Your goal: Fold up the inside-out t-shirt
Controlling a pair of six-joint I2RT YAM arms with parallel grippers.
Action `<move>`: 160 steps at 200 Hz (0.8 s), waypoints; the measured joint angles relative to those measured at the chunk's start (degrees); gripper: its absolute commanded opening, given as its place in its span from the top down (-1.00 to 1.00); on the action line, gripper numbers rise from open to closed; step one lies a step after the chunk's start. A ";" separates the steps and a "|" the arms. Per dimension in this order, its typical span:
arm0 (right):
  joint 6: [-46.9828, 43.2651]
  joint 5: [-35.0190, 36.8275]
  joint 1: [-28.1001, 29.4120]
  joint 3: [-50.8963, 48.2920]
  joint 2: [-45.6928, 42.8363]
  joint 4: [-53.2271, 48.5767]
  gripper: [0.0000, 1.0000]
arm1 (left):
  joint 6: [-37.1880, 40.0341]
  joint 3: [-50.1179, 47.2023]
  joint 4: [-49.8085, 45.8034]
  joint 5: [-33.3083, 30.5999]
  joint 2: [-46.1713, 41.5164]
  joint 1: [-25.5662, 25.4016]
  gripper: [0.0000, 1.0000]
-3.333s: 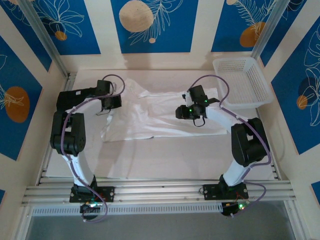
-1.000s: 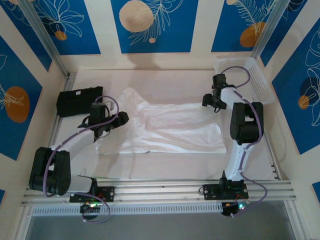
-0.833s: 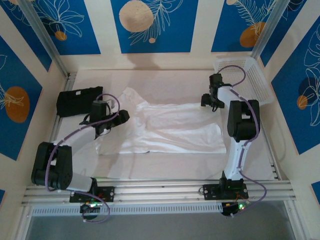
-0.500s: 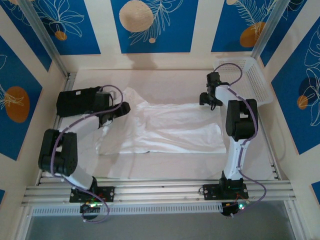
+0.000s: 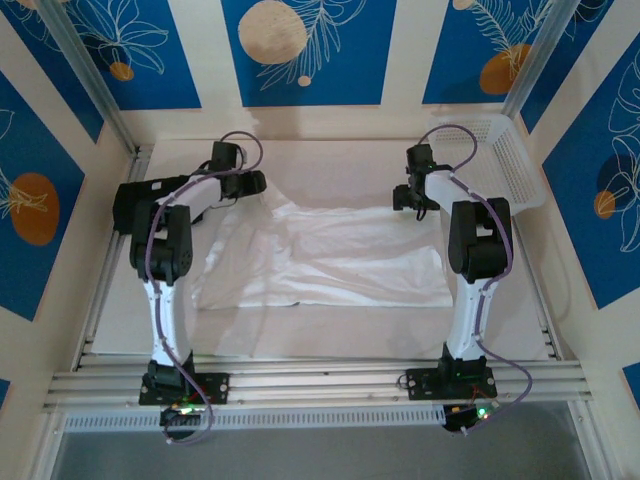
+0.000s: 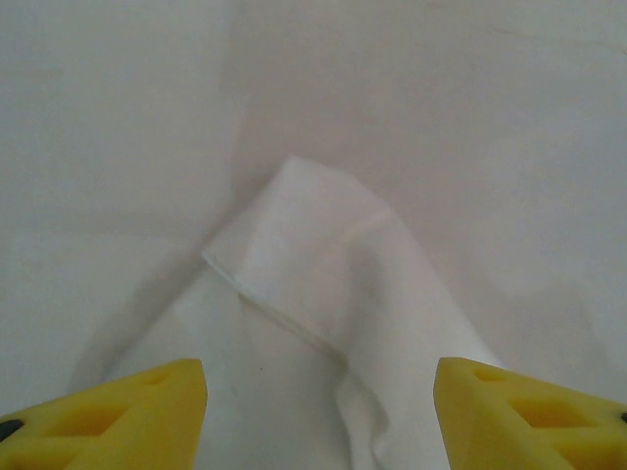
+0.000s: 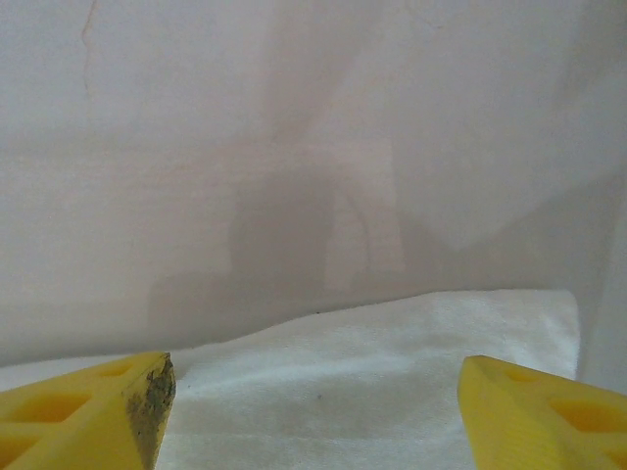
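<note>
The inside-out t-shirt point(image 5: 330, 255) lies spread and wrinkled across the middle of the white table. My left gripper point(image 5: 252, 183) hovers over its far left corner. In the left wrist view a folded, hemmed flap of the t-shirt point(image 6: 323, 284) lies between and ahead of the left gripper point(image 6: 318, 421), which is open with nothing gripped. My right gripper point(image 5: 403, 196) hangs over the far right corner. In the right wrist view the cloth's edge point(image 7: 392, 362) runs between the fingers of the right gripper point(image 7: 313, 411), which is open.
A black garment point(image 5: 130, 208) lies at the table's left edge, partly behind my left arm. A white mesh basket point(image 5: 500, 160) stands at the back right. Bare table point(image 5: 330, 165) stretches beyond the shirt's far edge and along the front.
My left arm has swung from the shirt's left side up to its far left corner, and its jaws have opened. The right gripper has moved back and right. The shirt has not moved.
</note>
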 measured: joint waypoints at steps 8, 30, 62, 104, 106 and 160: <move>-0.13 0.00 0.09 0.00 0.00 0.00 -0.54 | 0.33 2.54 -1.42 0.02 1.70 0.42 -0.30; -0.39 0.00 0.22 0.00 0.00 0.00 -0.54 | 1.16 8.63 -4.79 0.48 5.97 1.62 -0.34; -0.57 0.00 0.26 0.00 0.00 0.00 -0.54 | 1.49 13.84 -7.87 3.82 10.12 2.71 -0.28; -0.55 0.00 0.26 -0.02 0.00 0.00 -0.54 | 2.91 16.13 -9.73 8.09 11.61 2.78 0.02; -0.55 0.00 0.26 -0.02 0.00 0.00 -0.54 | 3.06 16.15 -9.73 8.15 11.61 2.78 0.03; -0.55 -0.02 0.42 -0.04 0.00 -0.02 -0.54 | 4.07 16.33 -9.90 9.09 11.61 2.78 0.31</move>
